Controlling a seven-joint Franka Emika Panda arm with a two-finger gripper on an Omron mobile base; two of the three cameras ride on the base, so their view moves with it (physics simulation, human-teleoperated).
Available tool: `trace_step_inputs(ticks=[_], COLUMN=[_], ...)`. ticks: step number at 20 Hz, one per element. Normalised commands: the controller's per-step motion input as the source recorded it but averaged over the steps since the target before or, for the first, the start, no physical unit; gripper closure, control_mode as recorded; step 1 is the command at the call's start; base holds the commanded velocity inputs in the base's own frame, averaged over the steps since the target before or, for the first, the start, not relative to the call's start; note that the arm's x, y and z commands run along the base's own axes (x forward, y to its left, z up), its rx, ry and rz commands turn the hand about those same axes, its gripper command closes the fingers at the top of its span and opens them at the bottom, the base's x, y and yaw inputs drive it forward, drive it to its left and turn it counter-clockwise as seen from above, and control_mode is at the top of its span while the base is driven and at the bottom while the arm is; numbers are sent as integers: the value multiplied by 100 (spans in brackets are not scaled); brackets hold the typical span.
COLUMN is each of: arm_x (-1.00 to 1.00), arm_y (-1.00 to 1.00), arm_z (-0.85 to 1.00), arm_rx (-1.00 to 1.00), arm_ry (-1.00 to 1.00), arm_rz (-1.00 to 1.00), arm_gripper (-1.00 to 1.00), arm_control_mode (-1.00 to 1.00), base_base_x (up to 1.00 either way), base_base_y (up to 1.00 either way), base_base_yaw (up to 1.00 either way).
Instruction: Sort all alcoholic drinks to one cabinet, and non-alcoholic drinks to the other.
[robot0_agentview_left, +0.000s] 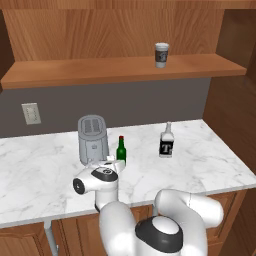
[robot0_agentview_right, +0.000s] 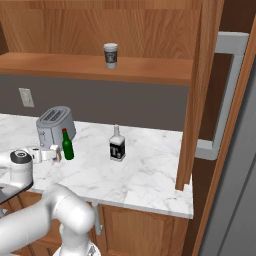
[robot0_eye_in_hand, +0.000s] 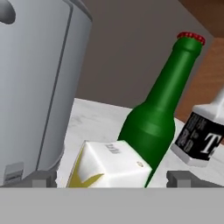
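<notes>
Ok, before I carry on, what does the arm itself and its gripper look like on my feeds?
The arm is made of smooth, rounded glossy white segments, with dark grey to black caps and bands at its joints. No cables are visible, but there are small markings on the dark caps. The gripper has two small, blocky dark grey finger tips, seen in the hand view.

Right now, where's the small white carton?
The white carton lies on the marble counter between the open gripper's fingertips, just in front of the green bottle, with the grey toaster to its left.
</notes>
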Motion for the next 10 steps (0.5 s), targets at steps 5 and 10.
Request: trace_step_inputs(ticks=[5, 10], arm_x=[1, 0], arm_y=[0, 0], arm_z=[0, 0], arm_rx=[0, 0], arm_ry=[0, 0], arm_rz=[2, 2], arm_gripper=[100, 100], arm_control_mode=[-100, -100], base_base_x=[0, 0], base_base_y=[0, 0], base_base_yaw=[0, 0])
